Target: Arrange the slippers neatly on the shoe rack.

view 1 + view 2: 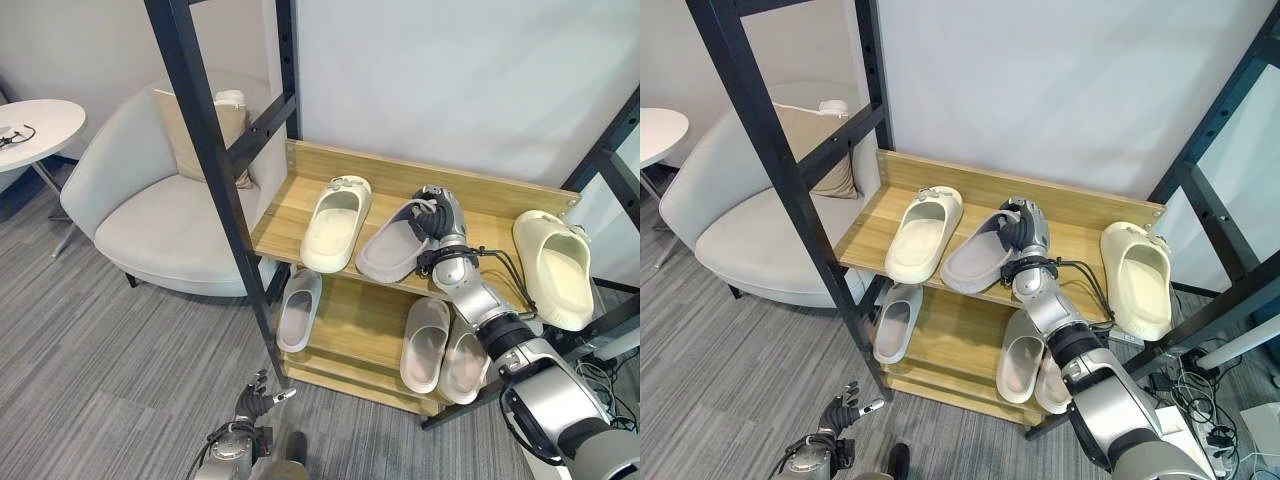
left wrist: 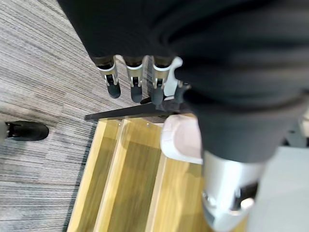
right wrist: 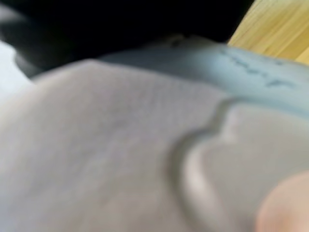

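grey slipper (image 1: 392, 248) lies on the shoe rack (image 1: 300, 210) top shelf, long axis angled off the cream slipper (image 1: 336, 224) beside it, toe under the right hand (image 1: 438, 214) curled over it; left hand (image 1: 258, 402) hangs low, fingers relaxed.

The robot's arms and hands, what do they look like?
Both arms are silver-grey with rounded, jointed segments. The right hand wears a dark ribbed cover over its back and wrist, with thin black cables looping beside the forearm. The left hand shows silver fingers with dark tips in a row under the same dark cover.
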Robot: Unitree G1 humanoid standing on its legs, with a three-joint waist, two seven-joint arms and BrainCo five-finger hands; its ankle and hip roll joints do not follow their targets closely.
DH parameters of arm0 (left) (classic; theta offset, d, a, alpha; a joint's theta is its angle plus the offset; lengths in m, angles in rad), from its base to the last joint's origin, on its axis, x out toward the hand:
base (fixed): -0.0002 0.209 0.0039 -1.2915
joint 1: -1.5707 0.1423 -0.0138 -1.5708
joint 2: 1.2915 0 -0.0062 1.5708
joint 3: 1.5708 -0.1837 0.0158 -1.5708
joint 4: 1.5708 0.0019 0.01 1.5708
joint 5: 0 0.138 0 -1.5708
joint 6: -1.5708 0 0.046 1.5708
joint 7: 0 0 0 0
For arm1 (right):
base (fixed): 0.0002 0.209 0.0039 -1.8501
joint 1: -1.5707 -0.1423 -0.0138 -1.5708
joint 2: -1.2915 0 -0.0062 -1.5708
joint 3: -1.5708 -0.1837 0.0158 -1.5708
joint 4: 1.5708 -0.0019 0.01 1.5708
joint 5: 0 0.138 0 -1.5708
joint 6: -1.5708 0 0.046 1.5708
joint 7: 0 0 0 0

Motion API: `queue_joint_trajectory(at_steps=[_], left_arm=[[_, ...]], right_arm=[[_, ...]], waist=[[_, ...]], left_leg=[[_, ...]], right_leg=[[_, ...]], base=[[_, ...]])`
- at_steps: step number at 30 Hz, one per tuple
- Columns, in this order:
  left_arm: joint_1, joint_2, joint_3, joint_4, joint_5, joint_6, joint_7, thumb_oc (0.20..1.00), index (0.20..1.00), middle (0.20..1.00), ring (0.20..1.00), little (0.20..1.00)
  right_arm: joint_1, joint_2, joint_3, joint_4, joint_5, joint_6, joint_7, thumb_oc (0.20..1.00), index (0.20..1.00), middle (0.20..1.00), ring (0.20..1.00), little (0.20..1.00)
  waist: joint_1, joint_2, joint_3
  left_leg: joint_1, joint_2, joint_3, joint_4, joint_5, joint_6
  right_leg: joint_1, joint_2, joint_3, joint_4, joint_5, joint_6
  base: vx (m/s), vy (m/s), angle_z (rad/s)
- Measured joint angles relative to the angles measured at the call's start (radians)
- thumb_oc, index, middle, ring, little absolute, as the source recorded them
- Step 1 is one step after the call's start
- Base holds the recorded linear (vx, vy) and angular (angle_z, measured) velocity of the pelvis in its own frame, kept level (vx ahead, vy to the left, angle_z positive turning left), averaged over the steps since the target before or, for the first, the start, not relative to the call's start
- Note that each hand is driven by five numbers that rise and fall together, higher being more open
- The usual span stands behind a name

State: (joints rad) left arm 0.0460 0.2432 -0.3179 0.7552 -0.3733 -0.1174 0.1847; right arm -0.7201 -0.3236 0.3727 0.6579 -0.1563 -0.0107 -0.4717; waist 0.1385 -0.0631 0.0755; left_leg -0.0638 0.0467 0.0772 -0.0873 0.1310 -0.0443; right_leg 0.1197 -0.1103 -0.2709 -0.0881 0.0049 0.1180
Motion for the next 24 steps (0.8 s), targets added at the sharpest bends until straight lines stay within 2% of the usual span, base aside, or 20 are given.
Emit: queue_joint_trajectory(at_steps=[4,9,10,12,14,15,16,19,21,24], left_arm=[[0.001,0.0,0.005,0.0,0.0,0.016,0.003,1.0,1.0,1.0,1.0,1.0],[0.003,-0.001,0.008,-0.002,0.0,0.026,0.003,1.0,1.0,1.0,1.0,1.0],[0.001,-0.002,0.009,-0.007,0.001,0.027,0.003,1.0,1.0,1.0,1.0,1.0],[0.015,-0.013,0.034,-0.019,0.003,0.029,0.004,1.0,1.0,1.0,1.0,1.0],[0.028,-0.023,0.058,-0.021,0.008,0.035,0.012,1.0,1.0,1.0,1.0,1.0],[0.031,-0.032,0.08,-0.02,0.01,0.038,0.012,1.0,1.0,1.0,1.0,1.0],[0.034,-0.038,0.089,-0.027,0.015,0.037,0.014,1.0,1.0,1.0,1.0,1.0],[0.038,-0.045,0.093,-0.028,0.04,0.037,0.017,1.0,1.0,1.0,1.0,1.0],[0.039,-0.045,0.095,-0.028,0.04,0.037,0.025,1.0,1.0,1.0,1.0,1.0],[0.043,-0.046,0.095,-0.028,0.04,0.037,0.027,1.0,1.0,1.0,1.0,1.0]], right_arm=[[0.008,0.002,-0.004,-0.016,0.021,0.006,0.012,0.2,0.2,0.2,0.2,0.2],[0.104,0.001,-0.041,-0.166,0.026,0.018,0.025,0.2,0.2,0.2,0.2,0.2],[0.129,-0.002,-0.058,-0.228,0.033,0.031,0.03,0.2,0.2,0.2,0.2,0.2],[0.293,0.001,-0.114,-0.51,0.06,0.024,0.039,0.2,0.2,0.2,0.2,0.2],[0.367,0.003,-0.121,-0.677,0.06,0.009,0.038,0.2,0.2,0.2,0.2,0.2],[0.382,0.009,-0.115,-0.771,0.06,-0.034,0.039,0.2,0.2,0.2,0.2,0.2],[0.393,0.011,-0.114,-0.841,0.062,-0.047,0.05,0.2,0.2,0.2,0.2,0.2],[0.408,0.018,-0.106,-0.947,0.096,-0.089,0.083,0.2,0.2,0.2,0.2,0.2],[0.407,0.035,-0.09,-0.984,0.152,-0.146,0.117,0.2,0.2,0.2,0.2,0.2],[0.426,0.099,0.001,-0.98,0.386,-0.2,0.187,0.2,0.2,0.2,0.2,0.2]], waist=[[-0.008,0.0,-0.001],[-0.013,0.004,-0.003],[-0.016,0.005,-0.003],[-0.017,0.01,-0.002],[-0.03,0.023,0.004],[-0.043,0.03,0.006],[-0.048,0.032,0.006],[-0.052,0.034,0.008],[-0.051,0.034,0.008],[-0.053,0.034,0.009]], left_leg=[[0.008,0.0,0.003,0.0,0.0,0.0],[0.015,0.0,0.004,0.0,-0.001,0.0],[0.014,0.0,0.004,0.0,-0.001,0.0],[0.013,-0.002,0.002,-0.001,-0.001,0.004],[0.015,-0.002,0.003,-0.001,0.002,0.01],[0.016,-0.001,0.006,0.0,0.002,0.01],[0.019,0.0,0.007,-0.001,0.002,0.01],[0.02,0.0,0.011,-0.001,0.001,0.008],[0.022,0.001,0.012,-0.001,-0.003,0.003],[0.021,0.001,0.013,0.0,-0.003,0.003]], right_leg=[[0.007,-0.001,0.002,0.0,0.003,-0.004],[0.014,-0.001,0.002,0.0,0.003,-0.008],[0.014,-0.001,0.002,0.0,0.003,-0.008],[0.015,-0.002,-0.001,0.0,0.004,-0.01],[0.016,-0.002,0.001,0.0,0.004,-0.01],[0.018,-0.001,0.001,0.001,0.004,-0.01],[0.017,-0.001,0.001,0.0,0.004,-0.01],[0.016,-0.001,0.004,0.001,0.003,-0.009],[0.018,-0.002,0.005,0.001,0.003,-0.009],[0.016,-0.001,0.005,0.004,0.002,-0.008]], base=[[0.0,0.0,0.0],[0.0,0.0,0.0],[0.0,0.0,0.0],[-0.01,-0.006,0.03],[-0.01,-0.006,-0.04],[-0.04,-0.012,-0.03],[-0.04,-0.012,-0.06],[-0.02,-0.004,-0.03],[-0.03,-0.007,-0.01],[-0.03,-0.011,-0.01]])
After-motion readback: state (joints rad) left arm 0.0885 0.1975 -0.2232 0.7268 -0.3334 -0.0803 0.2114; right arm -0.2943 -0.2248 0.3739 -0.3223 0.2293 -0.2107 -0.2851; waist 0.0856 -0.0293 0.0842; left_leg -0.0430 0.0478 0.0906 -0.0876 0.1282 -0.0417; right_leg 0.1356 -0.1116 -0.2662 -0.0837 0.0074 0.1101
